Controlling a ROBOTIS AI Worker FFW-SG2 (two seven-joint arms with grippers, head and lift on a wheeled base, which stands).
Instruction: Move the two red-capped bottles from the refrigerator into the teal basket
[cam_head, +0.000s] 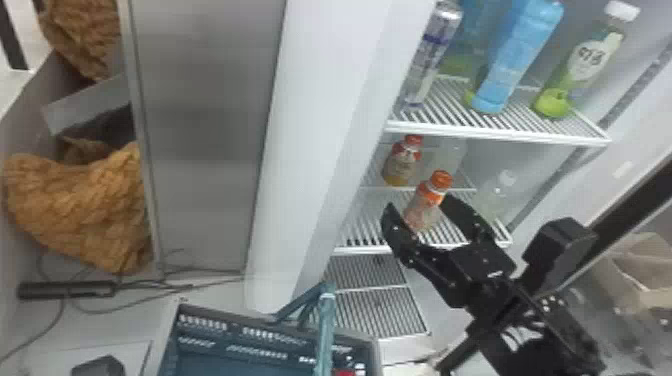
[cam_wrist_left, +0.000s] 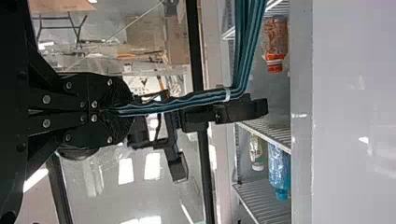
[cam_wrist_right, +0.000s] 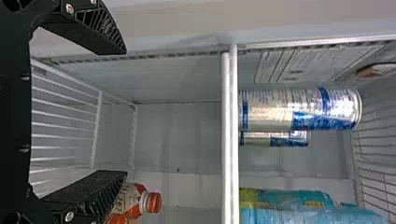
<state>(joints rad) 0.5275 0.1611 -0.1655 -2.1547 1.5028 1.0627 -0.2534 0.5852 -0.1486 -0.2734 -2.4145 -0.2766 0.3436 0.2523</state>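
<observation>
The white refrigerator (cam_head: 335, 100) stands open in front of the robot, and both red-capped bottles are upright inside it, below its loaded upper shelf (cam_head: 495, 131). One, the rear bottle (cam_head: 401, 162), sits deeper in the refrigerator, over to its left side; the near bottle (cam_head: 425, 205) stands closer to the refrigerator's front, on the wire shelf (cam_head: 365, 215). Up on that upper shelf I can make out silver-and-blue cans (cam_wrist_right: 299, 109), blue bottles (cam_head: 517, 55) and a green bottle (cam_head: 595, 65) with a white cap. The teal basket (cam_head: 200, 311) sits low in front of the refrigerator; a bit of something red (cam_head: 345, 372) shows at it, too small to tell what.

The right arm slants up and in from the refrigerator's right side, and its right gripper (cam_head: 420, 205) is held at the refrigerator's front with its fingers spread wide, the near bottle beyond one of them. Whether either finger touches it I can't tell. The left gripper (cam_wrist_left: 114, 112), out in front of the refrigerator, has its fingers pinched together on the basket's teal handle (cam_wrist_left: 187, 100), which bends away towards the refrigerator's front.
</observation>
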